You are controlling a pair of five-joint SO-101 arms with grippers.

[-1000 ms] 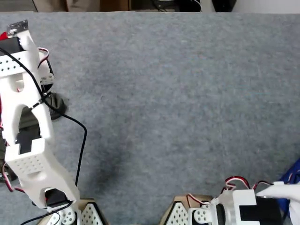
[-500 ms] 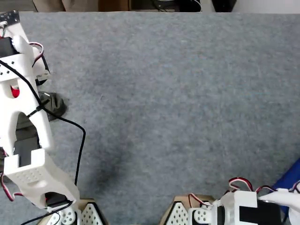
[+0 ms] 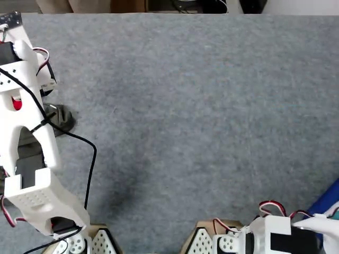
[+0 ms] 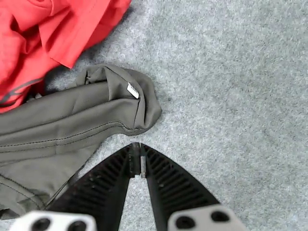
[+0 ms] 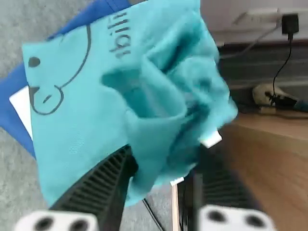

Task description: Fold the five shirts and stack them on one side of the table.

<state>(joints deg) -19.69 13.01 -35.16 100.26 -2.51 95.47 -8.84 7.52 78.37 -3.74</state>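
In the left wrist view my left gripper [image 4: 137,162] is shut and empty, its tips just off the folded edge of an olive shirt [image 4: 72,126] on the grey table. A red shirt [image 4: 43,29] lies bunched beyond the olive one, touching it. From above, the left arm [image 3: 26,132] covers most of the olive shirt [image 3: 59,117] at the table's left edge. My right gripper [image 5: 159,171] is half open around a bunched teal shirt [image 5: 144,91] with a printed line drawing, lifted off a blue shirt [image 5: 19,122]. The blue shirt [image 3: 329,197] peeks in at the table's right edge.
The grey felt table [image 3: 201,106] is bare across its middle and far side. Past the table's right edge, the right wrist view shows a wooden floor [image 5: 269,159], cables and a wall plug [image 5: 288,24]. A black cable [image 3: 91,164] trails from the left arm.
The left arm rose a little, then held still. The right arm came down a little, and the blue shirt shows at the right edge much as before.
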